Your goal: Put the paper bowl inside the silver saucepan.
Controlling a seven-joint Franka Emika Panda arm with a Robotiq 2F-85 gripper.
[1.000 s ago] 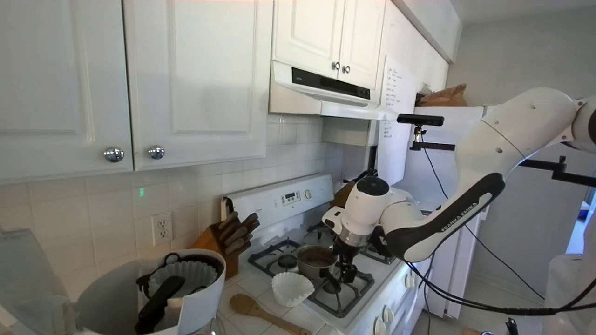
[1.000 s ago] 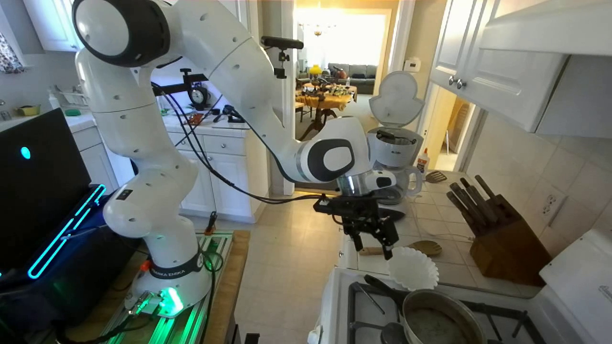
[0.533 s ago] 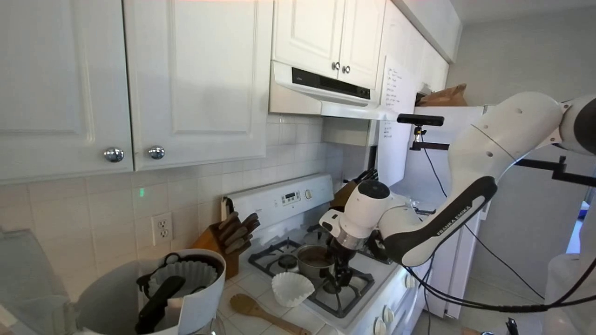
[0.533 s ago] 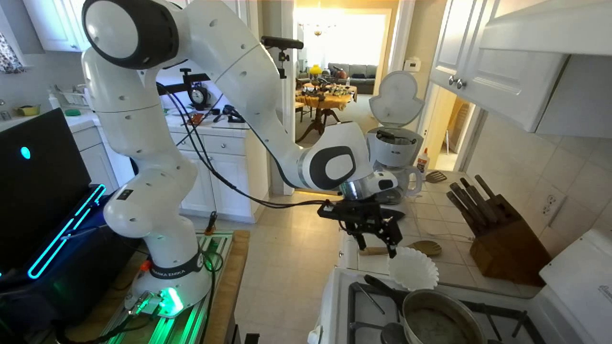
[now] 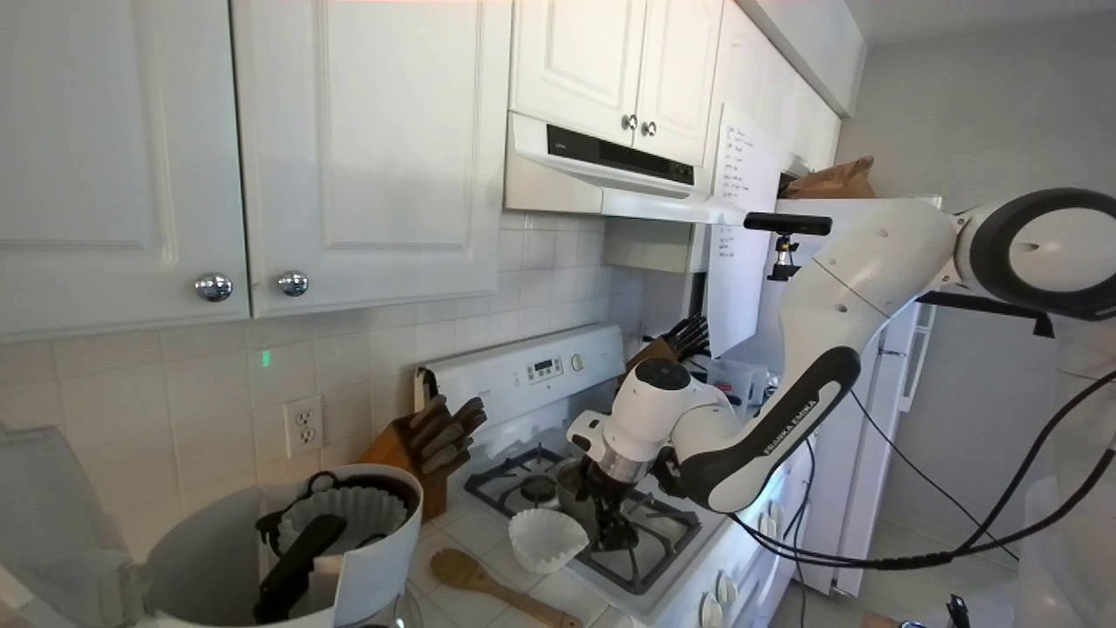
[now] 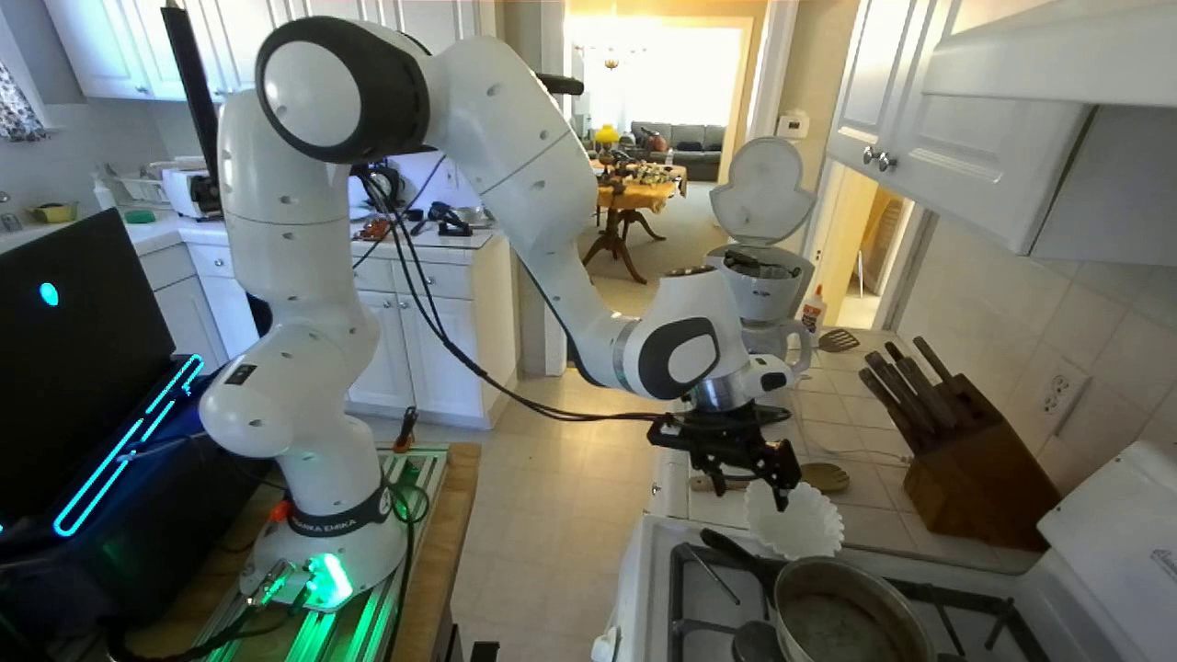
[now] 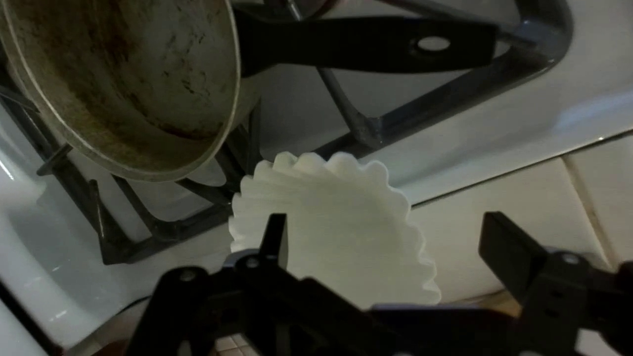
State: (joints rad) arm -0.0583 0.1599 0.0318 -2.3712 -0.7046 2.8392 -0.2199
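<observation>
The black two-fingered hand (image 7: 385, 242) hangs near the small white fluted paper bowl (image 7: 341, 222), its fingers (image 7: 509, 252) set wide apart; in the wrist view one overlaps the bowl and one stands past its rim, and contact cannot be told. The bowl lies at the seam between the white tiled surface (image 7: 539, 198) and the white stove (image 7: 460, 143), near the round silver-grey metal saucepan (image 7: 143, 84), whose black handle (image 7: 366, 44) extends above the black grate (image 7: 445, 102).

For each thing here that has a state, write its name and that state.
Gripper, open, holding nothing
Saucepan, uncovered, stained inside
Paper bowl, empty, outside the saucepan
Coffee maker lid, raised
Cupboard doors, shut
Knife blocks, both holding knives
Wooden spoon, lying flat
</observation>
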